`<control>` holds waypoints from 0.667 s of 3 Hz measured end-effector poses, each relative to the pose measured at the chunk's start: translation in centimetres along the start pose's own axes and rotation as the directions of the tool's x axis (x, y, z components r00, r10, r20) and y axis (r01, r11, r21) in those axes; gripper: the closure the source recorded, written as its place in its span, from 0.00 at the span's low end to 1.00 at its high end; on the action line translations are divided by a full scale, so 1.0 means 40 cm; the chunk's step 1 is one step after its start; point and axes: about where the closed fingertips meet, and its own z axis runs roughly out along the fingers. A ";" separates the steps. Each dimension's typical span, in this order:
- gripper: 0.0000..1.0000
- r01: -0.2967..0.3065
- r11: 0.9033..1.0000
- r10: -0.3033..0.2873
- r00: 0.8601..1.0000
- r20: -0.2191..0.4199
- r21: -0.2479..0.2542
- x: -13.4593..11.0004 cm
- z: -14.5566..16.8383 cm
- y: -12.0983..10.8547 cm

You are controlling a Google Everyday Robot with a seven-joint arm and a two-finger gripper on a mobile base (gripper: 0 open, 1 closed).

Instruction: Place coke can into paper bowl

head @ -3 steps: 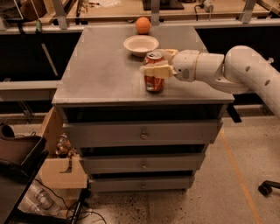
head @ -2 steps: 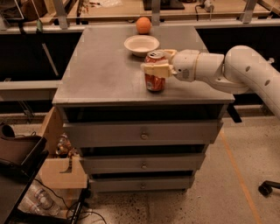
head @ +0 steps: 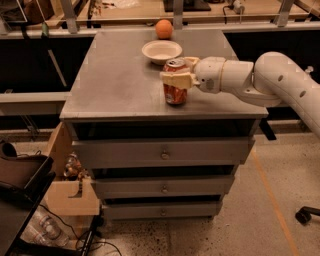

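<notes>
Just now clamping the small red cylindrical coke can (head: pixel 175 95) in the cream two-finger gripper (head: pixel 176 79), right-front on the grey metal cabinet top (head: pixel 115 80). Not lifting yet; still needing carrying to the shallow off-white paper bowl (head: pixel 161 51) just beyond.

Grey metal drawer cabinet (head: pixel 125 150) on speckled floor (head: pixel 240 227); perhaps a wooden workbench (head: pixel 130 11) behind.

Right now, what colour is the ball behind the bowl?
Orange ball, clear in the camera view; the gripper grips the coke can.
</notes>
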 end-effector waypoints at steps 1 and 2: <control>1.00 0.000 1.000 0.000 1.000 0.000 0.000 0.000 0.000 0.000; 1.00 0.038 0.999 -0.038 0.999 -0.013 0.008 -0.047 0.007 -0.023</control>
